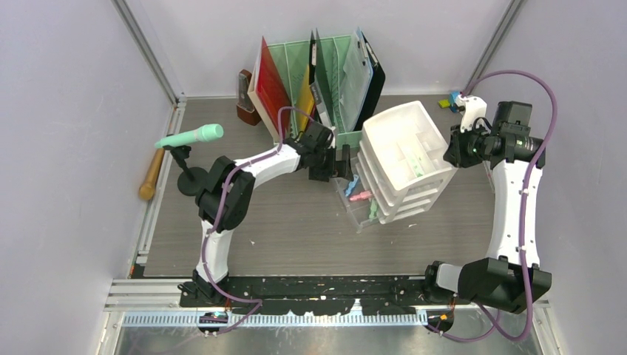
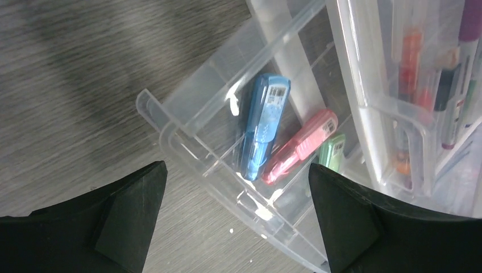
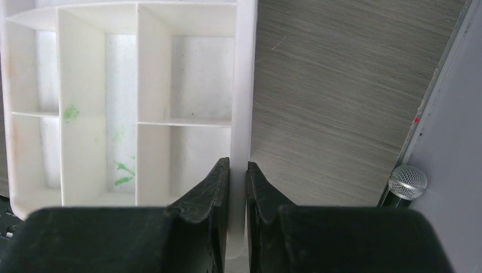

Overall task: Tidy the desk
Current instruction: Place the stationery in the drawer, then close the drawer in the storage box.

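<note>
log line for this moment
left gripper open over clear drawer | right gripper shut on white drawer unit | blue item in drawer

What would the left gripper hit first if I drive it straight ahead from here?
Most likely the blue item lying in the pulled-out clear drawer, centred ahead of the open left gripper; depth is hard to judge.

We see the grey wood-grain desk (image 1: pixel 296 237) carrying a white drawer unit (image 1: pixel 405 148) between the left gripper (image 1: pixel 339 166) and the right gripper (image 1: pixel 449 151), with a mint-green file rack (image 1: pixel 325 74) just beyond the left gripper. Well to that gripper's left stands a microphone stand (image 1: pixel 194 180), and farther left a wooden handle (image 1: pixel 151 177) lies at the desk's edge.
</note>
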Controlling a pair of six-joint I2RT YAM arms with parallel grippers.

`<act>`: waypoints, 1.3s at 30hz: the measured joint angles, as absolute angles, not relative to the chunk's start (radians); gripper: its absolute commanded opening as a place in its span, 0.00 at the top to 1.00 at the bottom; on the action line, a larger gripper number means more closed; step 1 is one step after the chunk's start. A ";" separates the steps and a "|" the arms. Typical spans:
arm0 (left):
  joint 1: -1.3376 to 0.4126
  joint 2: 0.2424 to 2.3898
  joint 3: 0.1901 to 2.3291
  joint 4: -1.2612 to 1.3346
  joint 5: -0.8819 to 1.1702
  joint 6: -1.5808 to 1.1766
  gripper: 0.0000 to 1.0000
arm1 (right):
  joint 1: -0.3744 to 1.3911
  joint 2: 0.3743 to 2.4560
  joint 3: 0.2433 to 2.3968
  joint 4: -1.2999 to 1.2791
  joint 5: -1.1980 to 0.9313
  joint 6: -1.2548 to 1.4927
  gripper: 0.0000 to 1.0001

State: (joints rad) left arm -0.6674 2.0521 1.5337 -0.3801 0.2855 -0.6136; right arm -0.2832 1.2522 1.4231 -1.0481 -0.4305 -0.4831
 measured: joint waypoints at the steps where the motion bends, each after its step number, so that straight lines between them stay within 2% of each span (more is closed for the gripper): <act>1: -0.667 2.051 1.524 -0.368 0.287 -0.629 0.00 | -0.283 1.242 1.419 -1.058 -0.431 -0.483 0.99; 7: -0.662 2.049 1.463 -0.245 0.357 -0.739 0.00 | -0.283 1.201 1.386 -1.063 -0.435 -0.479 1.00; 13: -0.641 2.050 1.365 -0.017 0.470 -0.890 0.01 | -0.283 1.195 1.373 -1.042 -0.440 -0.471 1.00; 19: -0.642 2.055 1.351 0.145 0.566 -0.971 0.01 | -0.284 1.195 1.369 -1.032 -0.441 -0.464 1.00; 25: -0.623 2.047 1.322 0.184 0.622 -0.931 0.00 | -0.283 1.197 1.369 -1.029 -0.440 -0.456 0.99; 30: -0.584 2.008 1.277 0.163 0.657 -0.848 0.00 | -0.283 1.219 1.389 -1.040 -0.441 -0.446 0.94; 39: -0.559 1.911 1.243 0.120 0.682 -0.690 0.00 | -0.283 1.258 1.423 -1.055 -0.455 -0.441 0.93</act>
